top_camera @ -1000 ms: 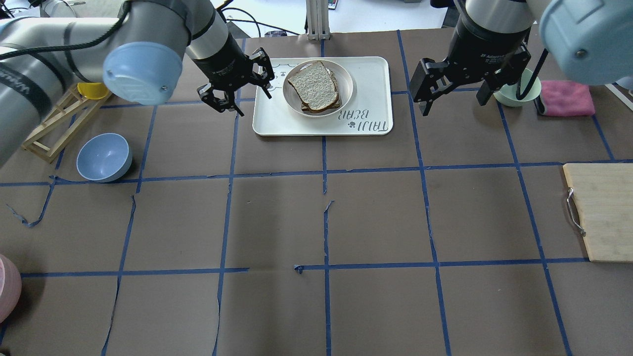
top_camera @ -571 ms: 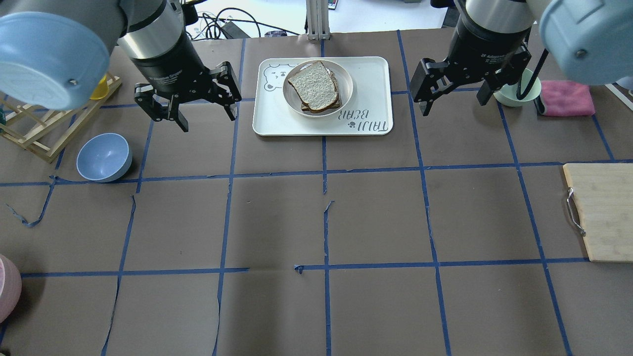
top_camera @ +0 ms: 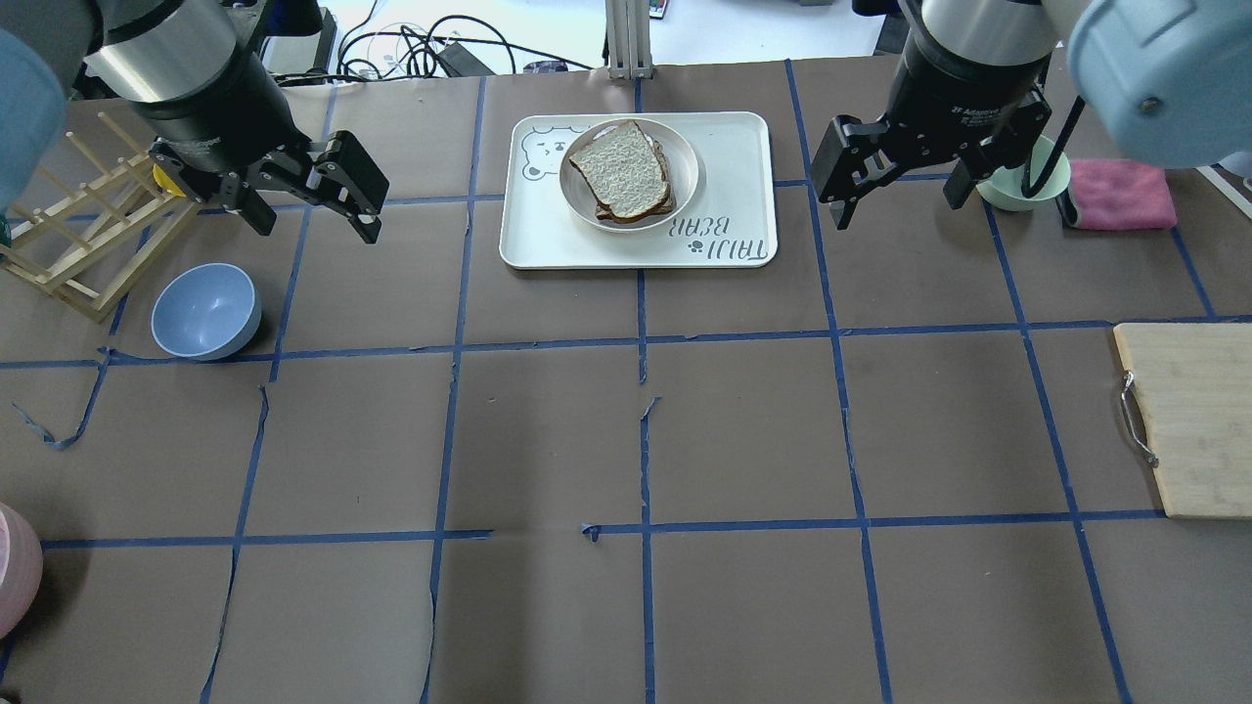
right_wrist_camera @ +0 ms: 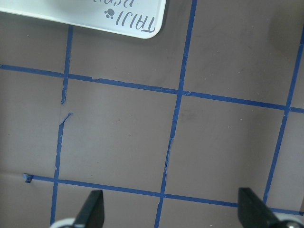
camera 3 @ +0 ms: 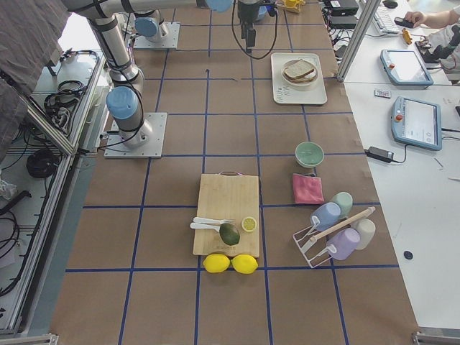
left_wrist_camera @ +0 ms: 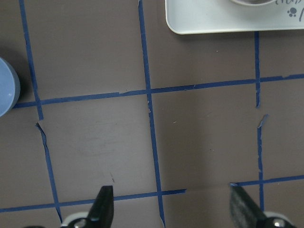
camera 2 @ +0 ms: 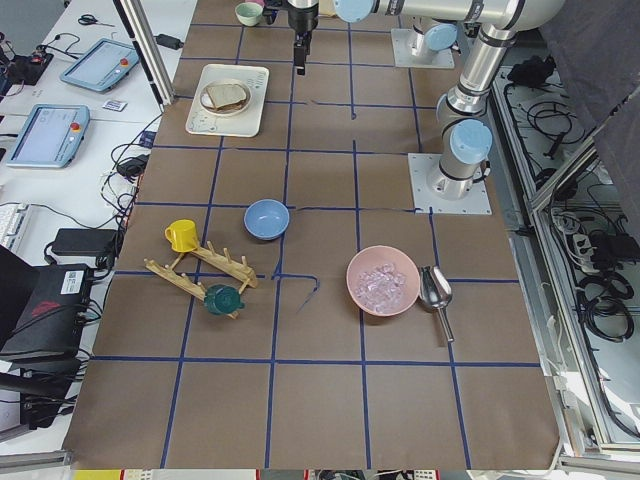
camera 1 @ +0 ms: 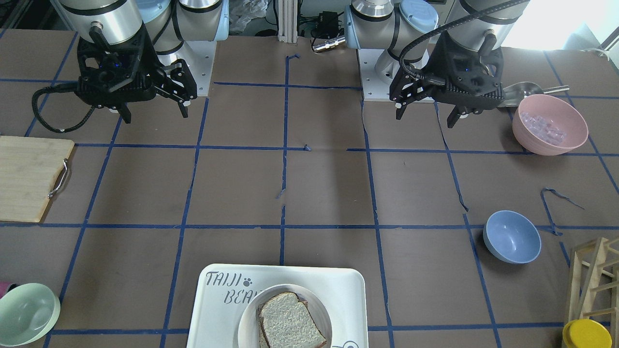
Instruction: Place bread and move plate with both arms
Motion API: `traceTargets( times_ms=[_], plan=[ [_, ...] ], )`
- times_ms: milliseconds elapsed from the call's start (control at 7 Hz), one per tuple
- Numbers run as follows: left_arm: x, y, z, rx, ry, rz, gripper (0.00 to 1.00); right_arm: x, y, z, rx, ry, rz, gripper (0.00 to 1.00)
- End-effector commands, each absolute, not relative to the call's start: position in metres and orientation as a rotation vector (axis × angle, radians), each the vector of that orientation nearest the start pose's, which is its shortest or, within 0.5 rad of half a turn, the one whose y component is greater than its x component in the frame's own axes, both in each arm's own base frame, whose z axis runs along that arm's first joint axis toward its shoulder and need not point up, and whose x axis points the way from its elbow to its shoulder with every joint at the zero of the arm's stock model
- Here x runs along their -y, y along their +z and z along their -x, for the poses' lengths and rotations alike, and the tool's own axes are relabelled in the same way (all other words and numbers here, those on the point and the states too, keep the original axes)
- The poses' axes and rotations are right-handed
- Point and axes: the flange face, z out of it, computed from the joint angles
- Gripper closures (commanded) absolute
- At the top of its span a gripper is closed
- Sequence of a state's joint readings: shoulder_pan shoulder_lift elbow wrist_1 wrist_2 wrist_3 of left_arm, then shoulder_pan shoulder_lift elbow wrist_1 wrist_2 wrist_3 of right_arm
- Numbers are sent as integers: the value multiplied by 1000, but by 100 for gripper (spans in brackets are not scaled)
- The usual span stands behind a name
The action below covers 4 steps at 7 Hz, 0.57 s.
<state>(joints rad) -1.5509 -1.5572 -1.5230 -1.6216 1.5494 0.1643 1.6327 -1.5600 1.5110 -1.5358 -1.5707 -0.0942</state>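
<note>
The bread (top_camera: pixel 621 176) lies on top of another slice on the round cream plate (top_camera: pixel 690 172), which stands on the white TAIJI BEAR tray (top_camera: pixel 734 147) at the table's far middle. They also show in the front view: bread (camera 1: pixel 290 321), plate (camera 1: pixel 246 325). My left gripper (top_camera: pixel 315 227) hangs open and empty, well left of the tray, above the table. My right gripper (top_camera: pixel 897 210) hangs open and empty, right of the tray. Both wrist views show open jaws over bare table, with a tray corner (left_wrist_camera: pixel 213 19) (right_wrist_camera: pixel 95 12) at the top.
A blue bowl (top_camera: pixel 205 311), a wooden rack (top_camera: pixel 88 244) and a yellow cup (top_camera: pixel 166 181) are at the far left. A pale green bowl (top_camera: pixel 1017 181) and a pink cloth (top_camera: pixel 1120 194) are at the far right. A cutting board (top_camera: pixel 1188 420) lies at the right edge.
My left arm has swung left, away from the tray's left edge, with its gripper now open wider. The right arm, bread and plate have not moved.
</note>
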Motion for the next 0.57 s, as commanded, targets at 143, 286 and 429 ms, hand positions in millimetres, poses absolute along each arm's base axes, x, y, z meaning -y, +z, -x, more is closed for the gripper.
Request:
traceTargets(
  times_ms=[143, 286, 429],
  plan=[
    [483, 520, 124, -3152, -36, -192, 0, 488, 509, -164, -3130, -24, 248, 0],
    [484, 520, 123, -3152, -39, -189, 0, 488, 509, -164, -3132, -24, 246, 0],
    [484, 520, 123, -3152, -39, -187, 0, 488, 509, -164, -3132, -24, 246, 0]
  ],
)
